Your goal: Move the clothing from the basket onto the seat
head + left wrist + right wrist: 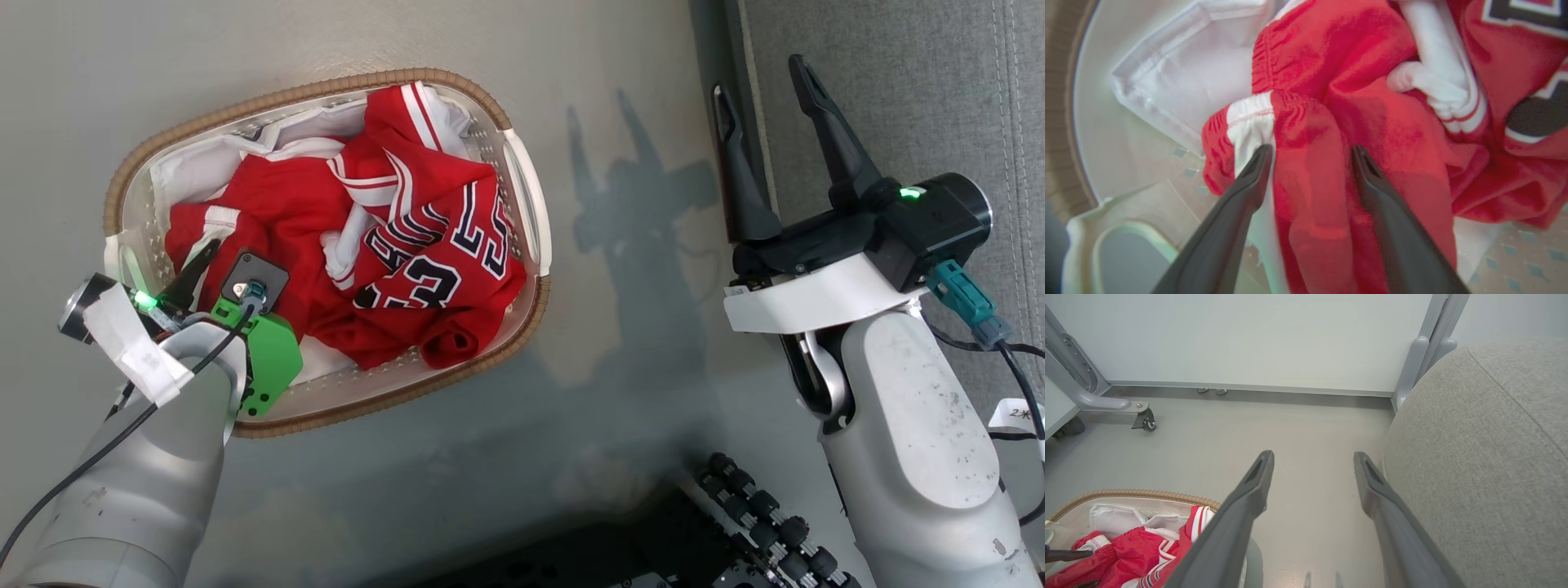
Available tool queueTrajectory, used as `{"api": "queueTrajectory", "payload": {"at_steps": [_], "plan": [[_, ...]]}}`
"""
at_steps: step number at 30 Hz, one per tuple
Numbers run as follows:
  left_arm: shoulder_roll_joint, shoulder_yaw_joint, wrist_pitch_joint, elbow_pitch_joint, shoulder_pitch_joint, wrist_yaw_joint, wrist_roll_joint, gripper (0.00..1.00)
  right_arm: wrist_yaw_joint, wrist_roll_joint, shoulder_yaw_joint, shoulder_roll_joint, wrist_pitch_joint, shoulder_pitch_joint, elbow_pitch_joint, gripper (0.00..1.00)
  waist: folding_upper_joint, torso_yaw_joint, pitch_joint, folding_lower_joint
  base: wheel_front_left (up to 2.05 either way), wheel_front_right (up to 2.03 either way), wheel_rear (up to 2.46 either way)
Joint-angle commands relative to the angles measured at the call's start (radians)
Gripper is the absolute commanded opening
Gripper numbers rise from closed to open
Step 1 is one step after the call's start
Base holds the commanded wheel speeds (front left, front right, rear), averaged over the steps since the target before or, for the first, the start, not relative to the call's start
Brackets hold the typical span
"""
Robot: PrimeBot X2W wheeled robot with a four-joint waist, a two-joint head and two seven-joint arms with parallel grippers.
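The left gripper [1311, 157] is gaping empty, straddling the soft, light shorts [1306, 204] at the basket's [326, 86] near left; pinching the bunched waistband [1251, 109] looks best.

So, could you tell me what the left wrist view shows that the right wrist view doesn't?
Left wrist view: how the open left gripper straddles the white-striped waistband of the shorts, plus the perforated floor of the basket. Right wrist view: the open right gripper above the floor, the grey seat beside it, a caster near the wall. Shared: the red and white clothing in the basket.
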Motion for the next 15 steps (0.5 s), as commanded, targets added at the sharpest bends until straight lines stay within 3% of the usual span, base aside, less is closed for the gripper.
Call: {"api": "queueTrajectory", "payload": {"at_steps": [1, 11, 12, 13, 14, 15], "plan": [[0.005, -0.004, 0.015, 0.006, -0.019, 0.008, 0.013, 1.0, -0.001, 0.009, 0.001, -0.003, -0.002, 0.008, 0.004, 1.0, 0.0, -0.002, -0.001, -0.0001, 0.0, 0.0, 0.0], [-0.018, -0.044, 0.144, 0.024, -0.028, 0.003, 0.014, 0.97, -0.001, 0.037, 0.017, -0.003, -0.002, 0.001, 0.007, 1.0, 0.0, -0.019, -0.002, -0.0001, 0.0, 0.0, 0.0], [-0.019, -0.048, 0.162, 0.025, -0.029, 0.001, 0.015, 0.49, -0.001, 0.041, 0.019, -0.003, -0.002, 0.001, 0.008, 1.0, 0.0, -0.021, -0.001, -0.0001, 0.0, 0.0, 0.0], [-0.019, -0.049, 0.172, 0.025, -0.03, -0.001, 0.014, 0.35, -0.001, 0.044, 0.02, -0.003, -0.002, 0.001, 0.008, 1.0, 0.0, -0.022, -0.001, -0.0001, 0.0, 0.0, 0.0], [-0.02, -0.052, 0.191, 0.026, -0.031, -0.003, 0.013, 0.0, -0.001, 0.046, 0.022, -0.003, -0.002, 0.001, 0.008, 1.0, 0.0, -0.024, -0.001, -0.0001, 0.0, 0.0, 0.0], [-0.02, -0.054, 0.2, 0.026, -0.033, -0.004, 0.012, 0.0, -0.001, 0.048, 0.024, -0.003, -0.002, 0.0, 0.008, 1.0, 0.0, -0.025, -0.002, -0.0001, 0.0, 0.0, 0.0]]}}
